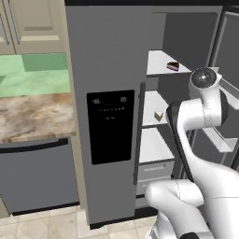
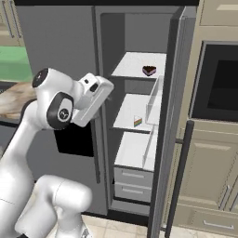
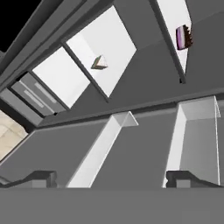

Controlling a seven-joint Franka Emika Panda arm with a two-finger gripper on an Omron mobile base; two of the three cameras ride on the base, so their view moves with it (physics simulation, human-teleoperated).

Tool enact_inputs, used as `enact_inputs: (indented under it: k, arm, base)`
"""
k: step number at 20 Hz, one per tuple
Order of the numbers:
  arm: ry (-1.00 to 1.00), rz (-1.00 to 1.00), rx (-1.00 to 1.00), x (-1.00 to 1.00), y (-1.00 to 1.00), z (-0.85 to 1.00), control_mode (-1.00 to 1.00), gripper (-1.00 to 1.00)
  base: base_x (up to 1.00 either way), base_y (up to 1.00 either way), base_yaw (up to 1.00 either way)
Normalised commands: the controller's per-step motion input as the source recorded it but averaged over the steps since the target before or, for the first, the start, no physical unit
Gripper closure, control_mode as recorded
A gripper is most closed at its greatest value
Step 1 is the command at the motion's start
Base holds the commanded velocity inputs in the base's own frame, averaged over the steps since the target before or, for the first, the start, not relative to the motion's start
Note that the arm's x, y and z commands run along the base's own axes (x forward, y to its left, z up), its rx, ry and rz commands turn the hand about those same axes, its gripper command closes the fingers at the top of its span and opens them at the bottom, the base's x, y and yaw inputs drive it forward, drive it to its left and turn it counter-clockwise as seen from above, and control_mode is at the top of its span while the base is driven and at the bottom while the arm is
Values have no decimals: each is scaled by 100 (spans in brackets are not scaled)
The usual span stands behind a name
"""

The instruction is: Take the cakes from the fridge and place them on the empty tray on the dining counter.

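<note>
The fridge (image 1: 112,70) stands with its right door swung open and its left door, with the black dispenser panel (image 1: 110,126), shut. One dark layered cake (image 2: 148,70) sits on the top white shelf. A small cream wedge cake (image 2: 137,122) rests on the middle shelf. My gripper (image 3: 113,179) hovers in front of the open compartment, open with nothing between its fingertips (image 3: 39,178). In the rolled hand view the cream cake (image 3: 99,63) and the dark cake (image 3: 183,37) both lie well ahead. The empty tray and the dining counter are out of view.
The open fridge door (image 2: 172,139) with its door bins (image 3: 197,131) stands right of the arm. Two drawers (image 2: 132,183) sit below the shelves. A marble counter (image 1: 32,114) over a dishwasher (image 1: 39,172) flanks the fridge on the left, a wall oven (image 2: 218,81) on the right.
</note>
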Motion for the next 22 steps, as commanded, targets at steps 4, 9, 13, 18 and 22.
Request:
enact_inputs:
  k: [4,9,13,18,22]
  arm:
    - [-5,-6,-7,27,-21,-42,-100,-100]
    - [-13,-17,-16,12,-42,-43,-100,-100]
    - [-30,-15,-20,3,-26,-17,-100,-100]
    - [-30,-14,-19,1,-3,0,-100,-100]
    - [-8,-13,-12,0,0,20,-100,-100]
  base:
    - [0,0,0]
    - [0,0,0]
    - [0,0,0]
    - [0,0,0]
    - [0,0,0]
